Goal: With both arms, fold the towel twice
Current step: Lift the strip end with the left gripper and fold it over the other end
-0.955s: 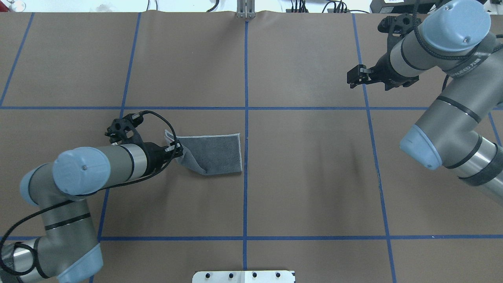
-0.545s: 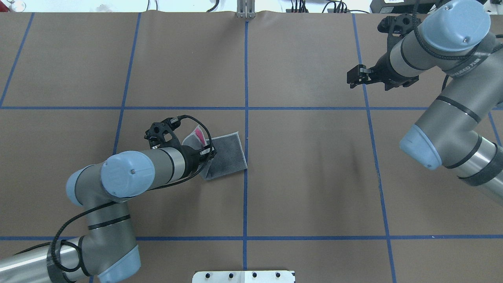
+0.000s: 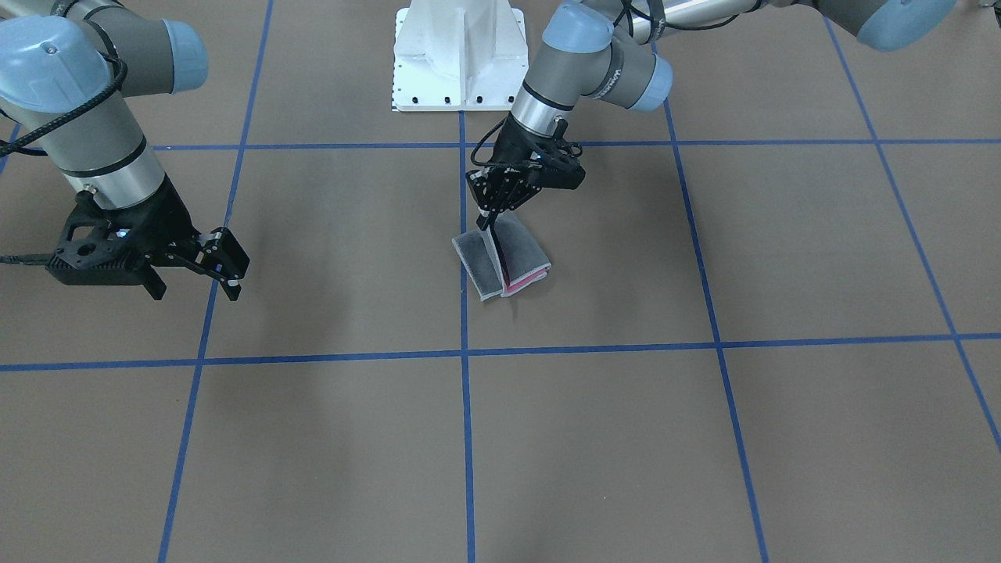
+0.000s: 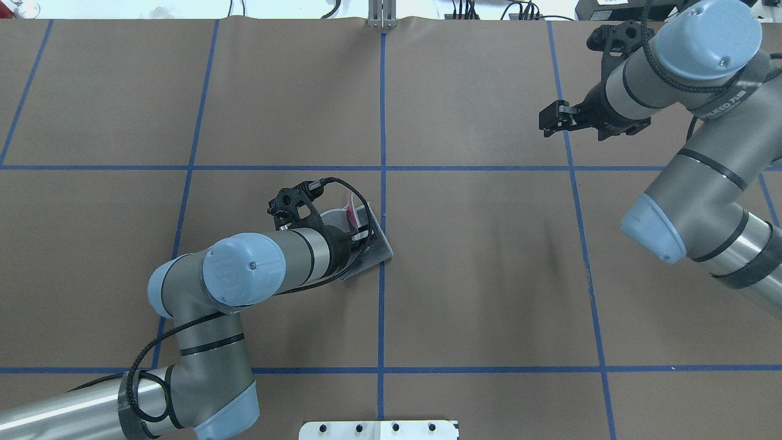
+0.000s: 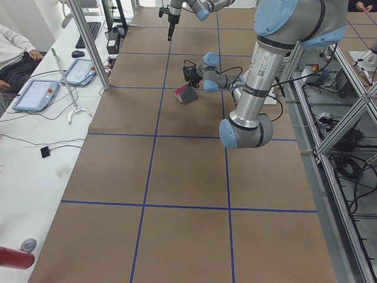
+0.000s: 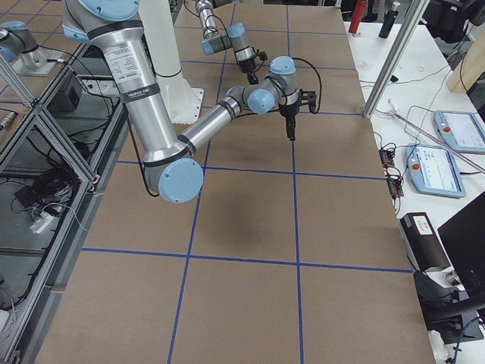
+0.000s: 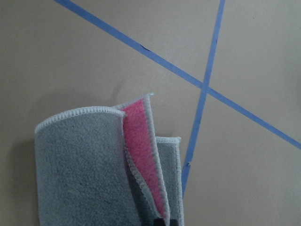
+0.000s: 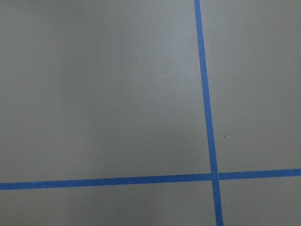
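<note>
The towel (image 3: 500, 262) is a small folded bundle, grey outside with a pale stitched border, a strip of its pink face showing along the raised flap. It sits against the central blue tape line (image 4: 382, 122), mostly on the robot's left side of it, one corner touching the tape. My left gripper (image 3: 489, 224) is closed, pinching that lifted edge just above the bundle. A second ago the towel was a long grey strip reaching away from the line with the left gripper at its far end. That end has since been carried over almost to the line, so the bundle is narrower and the pink now shows. The right gripper (image 4: 545, 122) has not moved: jaws apart, holding nothing, well away on the other side of the line. From overhead, the left wrist and its cable cover most of the towel. The left wrist camera cuts the cloth off at the bottom, with the fingertips only a dark sliver.
</note>
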`<state>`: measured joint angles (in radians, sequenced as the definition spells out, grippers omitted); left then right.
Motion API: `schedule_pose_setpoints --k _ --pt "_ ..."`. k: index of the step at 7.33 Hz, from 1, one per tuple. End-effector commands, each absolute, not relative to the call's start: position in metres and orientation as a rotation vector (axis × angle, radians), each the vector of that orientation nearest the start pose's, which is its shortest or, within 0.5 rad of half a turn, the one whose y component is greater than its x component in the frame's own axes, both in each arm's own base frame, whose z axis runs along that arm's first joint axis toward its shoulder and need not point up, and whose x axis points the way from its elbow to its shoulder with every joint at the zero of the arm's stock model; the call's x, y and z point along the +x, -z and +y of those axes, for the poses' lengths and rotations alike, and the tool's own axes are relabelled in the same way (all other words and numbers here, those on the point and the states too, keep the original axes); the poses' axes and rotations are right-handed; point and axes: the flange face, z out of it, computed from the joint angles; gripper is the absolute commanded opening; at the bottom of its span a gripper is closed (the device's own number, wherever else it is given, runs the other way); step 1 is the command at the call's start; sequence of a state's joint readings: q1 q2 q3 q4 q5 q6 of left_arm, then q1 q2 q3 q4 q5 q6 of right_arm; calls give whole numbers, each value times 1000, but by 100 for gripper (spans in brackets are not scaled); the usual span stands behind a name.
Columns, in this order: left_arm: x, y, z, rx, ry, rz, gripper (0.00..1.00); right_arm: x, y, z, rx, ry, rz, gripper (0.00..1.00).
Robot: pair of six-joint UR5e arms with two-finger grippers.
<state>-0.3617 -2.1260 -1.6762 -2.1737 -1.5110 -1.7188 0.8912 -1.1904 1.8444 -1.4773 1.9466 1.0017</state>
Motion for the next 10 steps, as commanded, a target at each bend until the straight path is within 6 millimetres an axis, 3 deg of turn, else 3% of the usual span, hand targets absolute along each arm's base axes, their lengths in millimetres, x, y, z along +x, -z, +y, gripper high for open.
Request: schedule_pose_setpoints --k 1,2,3,4,6,7,8,9,10 --pt "582 -204 -361 185 462 1273 0 -305 -319 -532 227 -164 -788 100" --pt "594 -200 -365 184 462 1266 1 -305 -319 -532 227 -164 -788 100" --pt "596 -199 -366 191 453 1265 37 -305 -319 -532 227 -164 -788 100" --pt "597 -202 -368 237 391 1235 99 -305 -320 -532 226 -163 -787 100" --pt "595 -188 -372 243 378 1204 100 -307 -318 -532 226 -156 -789 100" --pt "586 -186 -384 228 379 1188 100 -299 -320 -537 225 -171 -783 100" --pt "564 -189 -409 182 355 1145 100 -283 -323 -545 220 -181 -785 100" --pt "542 -186 -418 238 233 1112 100 -265 -331 -550 212 -114 -781 100" --pt "512 -208 -424 278 149 1021 100 -231 -356 -555 203 -77 -760 100"
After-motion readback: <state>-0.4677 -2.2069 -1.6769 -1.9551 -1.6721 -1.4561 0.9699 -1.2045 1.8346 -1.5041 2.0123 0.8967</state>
